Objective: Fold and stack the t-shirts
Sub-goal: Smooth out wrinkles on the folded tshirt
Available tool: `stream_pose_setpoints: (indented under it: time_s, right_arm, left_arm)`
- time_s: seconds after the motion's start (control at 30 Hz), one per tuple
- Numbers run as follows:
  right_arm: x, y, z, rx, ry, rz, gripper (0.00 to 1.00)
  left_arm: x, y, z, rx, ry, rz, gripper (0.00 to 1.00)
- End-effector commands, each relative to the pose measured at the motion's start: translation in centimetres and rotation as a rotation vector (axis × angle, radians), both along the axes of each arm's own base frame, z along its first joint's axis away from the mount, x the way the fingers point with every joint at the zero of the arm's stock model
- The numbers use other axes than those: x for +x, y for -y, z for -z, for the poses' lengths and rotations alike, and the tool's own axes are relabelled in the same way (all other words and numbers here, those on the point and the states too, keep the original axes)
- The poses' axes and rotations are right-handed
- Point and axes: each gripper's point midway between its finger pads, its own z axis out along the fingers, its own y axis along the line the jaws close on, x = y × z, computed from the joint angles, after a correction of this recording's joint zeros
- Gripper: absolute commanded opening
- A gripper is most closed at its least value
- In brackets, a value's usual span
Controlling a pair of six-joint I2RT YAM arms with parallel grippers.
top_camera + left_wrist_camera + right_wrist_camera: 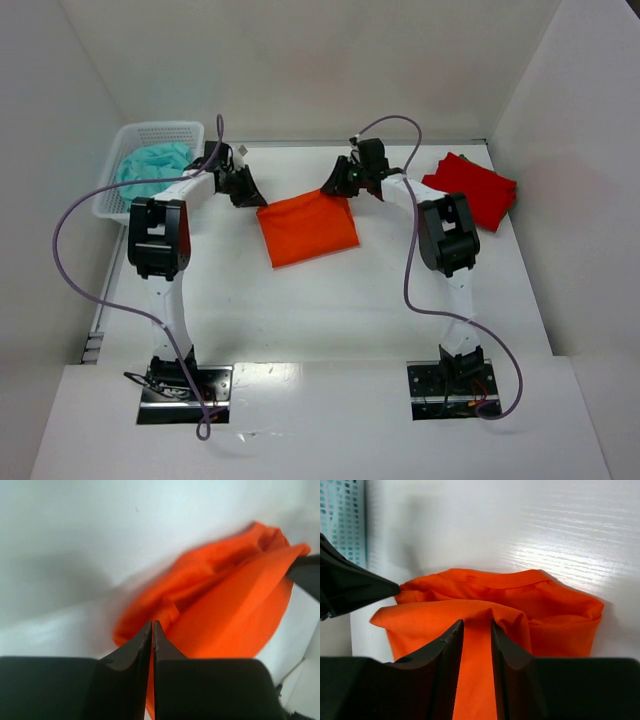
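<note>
The orange t-shirt [307, 232] lies folded in the middle of the table. My left gripper [243, 188] is at its far left corner, my right gripper [345, 183] at its far right corner. In the left wrist view my left gripper [152, 624] is shut, with a thin orange edge of the shirt [235, 610] between the fingers. In the right wrist view my right gripper [477, 622] is slightly open at a raised fold of the shirt [520, 587]. The top layer is lifted between both grippers. The red t-shirt [472, 188] lies folded at the back right.
A white mesh basket [112, 190] with teal cloth [150, 168] in it stands at the back left, close to my left arm. White walls close in the back and both sides of the table.
</note>
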Motion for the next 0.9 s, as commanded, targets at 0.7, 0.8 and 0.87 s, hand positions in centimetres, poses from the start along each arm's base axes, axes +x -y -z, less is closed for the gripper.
stream_pose_setpoints:
  time_s: [0.7,0.8,0.87]
  right_arm:
    - [3.8,4.4,-9.3,-0.031,0.192,0.16,0.45]
    - [1.8,5.2,-12.8,-0.016,0.253,0.175,0.43]
    - [0.3,5.8,-12.2,-0.029,0.235,0.183,0.35]
  left_arm:
    - [1.8,-2.6,-14.2,0.117,0.342,-0.114,0.58]
    - [-0.3,-2.1,-15.8,0.081,0.37,-0.092,0.55]
    - [-1.6,-0.9,-15.2,0.066,0.356,-0.062,0.35]
